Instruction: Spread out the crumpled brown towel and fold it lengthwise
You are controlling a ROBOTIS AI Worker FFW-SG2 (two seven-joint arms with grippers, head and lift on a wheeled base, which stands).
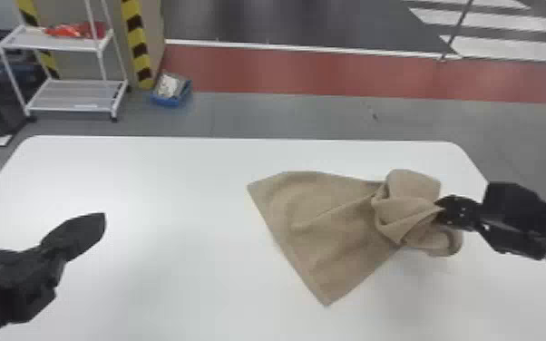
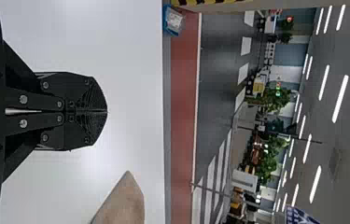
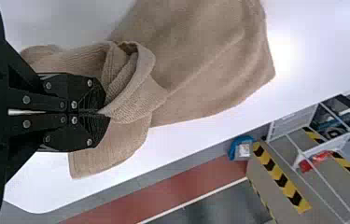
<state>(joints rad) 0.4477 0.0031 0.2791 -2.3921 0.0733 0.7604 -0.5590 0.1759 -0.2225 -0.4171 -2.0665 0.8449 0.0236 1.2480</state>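
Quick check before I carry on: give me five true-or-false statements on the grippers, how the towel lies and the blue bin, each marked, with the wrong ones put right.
1. The right gripper pinches part of the brown towel. True.
2. The left gripper is holding the towel too. False: its fingers are shut with nothing between them, off to the towel's left.
3. The towel is bunched up near the right gripper and more spread out toward its left end. True.
4. The towel lies flat in a neat lengthwise fold. False: its right part is crumpled and turned over on itself.
5. The blue bin stands on the white table. False: it is on the floor beyond the table.
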